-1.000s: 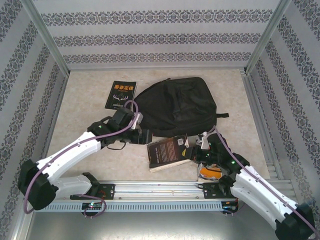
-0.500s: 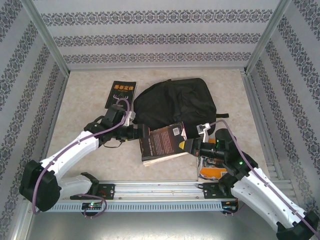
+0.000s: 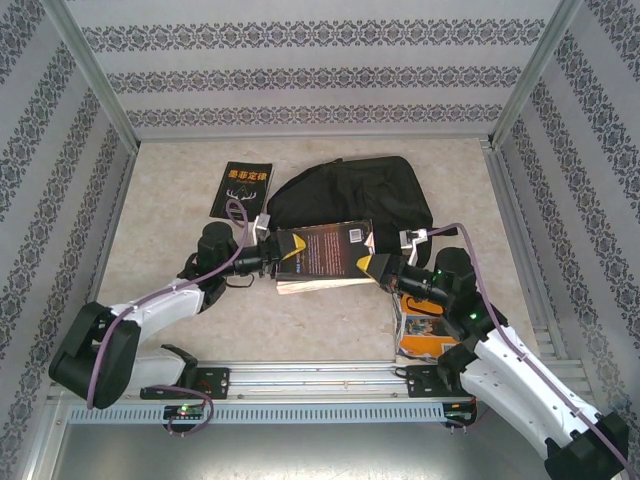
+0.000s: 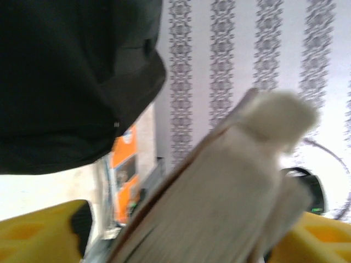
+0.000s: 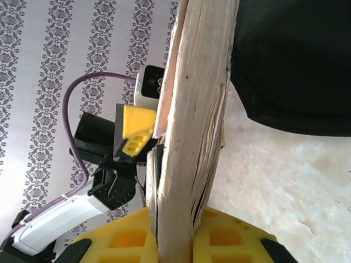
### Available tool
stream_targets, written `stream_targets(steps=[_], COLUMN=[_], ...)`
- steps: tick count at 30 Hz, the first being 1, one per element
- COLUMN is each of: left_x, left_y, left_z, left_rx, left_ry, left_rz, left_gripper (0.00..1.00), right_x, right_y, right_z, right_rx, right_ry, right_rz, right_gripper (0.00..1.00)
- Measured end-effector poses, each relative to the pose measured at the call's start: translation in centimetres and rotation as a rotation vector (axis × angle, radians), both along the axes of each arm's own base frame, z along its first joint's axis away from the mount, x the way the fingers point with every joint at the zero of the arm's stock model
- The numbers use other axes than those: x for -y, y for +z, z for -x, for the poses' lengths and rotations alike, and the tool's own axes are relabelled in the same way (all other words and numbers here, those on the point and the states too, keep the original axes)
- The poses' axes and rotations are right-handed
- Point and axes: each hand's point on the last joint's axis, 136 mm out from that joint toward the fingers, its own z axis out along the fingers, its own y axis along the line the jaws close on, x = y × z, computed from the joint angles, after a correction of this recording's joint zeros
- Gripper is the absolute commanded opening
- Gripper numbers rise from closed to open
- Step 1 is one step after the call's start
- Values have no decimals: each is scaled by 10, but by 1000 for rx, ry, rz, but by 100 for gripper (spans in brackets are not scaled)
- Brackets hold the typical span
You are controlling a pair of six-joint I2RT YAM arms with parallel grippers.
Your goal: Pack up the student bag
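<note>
Student bag (image 3: 350, 200): large, black, soft fabric, slumped on the bench (image 3: 150, 300) at far centre, well back from the arm bases. Cannot tell from above where its mouth lies, or whether unzipped.

Just in front of the bag, overlapping its near edge: dark-covered book (image 3: 322, 250), cover facing up, apparently raised off the bench and spanning the gap between the two arms. Right gripper (image 3: 374, 268) at the book's right end, jaws nearly closed and clamped on cover and pages. Left gripper (image 3: 279, 254) at the book's left end, jaws set wide astride it. Blurred in the left wrist view, so cannot tell whether pinching or merely around it.

Further out: second black book with an orange title (image 3: 243, 188), flat on the bench just left of the bag. Orange item (image 3: 420, 335) under the right arm, near the front edge.

Likely step: bringing the held book to the bag. To do it well: keep the book level and hold firm on the right until sure of the left grip. Find the bag's mouth before pushing. Lead with a closed edge, not the loose pages, and avoid dragging slack fabric along.
</note>
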Motion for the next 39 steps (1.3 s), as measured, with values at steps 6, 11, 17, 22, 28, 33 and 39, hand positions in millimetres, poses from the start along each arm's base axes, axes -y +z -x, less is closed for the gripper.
stream_targets(steps=[6,11,17,22,28,33,39], left_x=[3,2,4,4,5,6,6], left_y=[20,32,36,43,47,43,42], left_z=[0,2,8,11,13,13,16], left_rx=[31,55,63,81,86,78,72], left_ry=[-18,-30,-62,-80,-97,-105,-123], left_rz=[106,140,150,169,184,182,180], left_gripper=[12,0,0,0,0,12,32], right_x=[8,17,21,15,3,4,15], right_y=[-1,-7,-15,-14,2,4,-1], right_z=[-7,-13,-20,-21,-8,-6,-10], right_rx=[-5,9,9,-5,38,42,29], right_ry=[-37,-69,-24,47,146,143,104], right_rz=[-4,28,41,8,-38,-39,-18], right_gripper=[28,75,90,77,32,0,0])
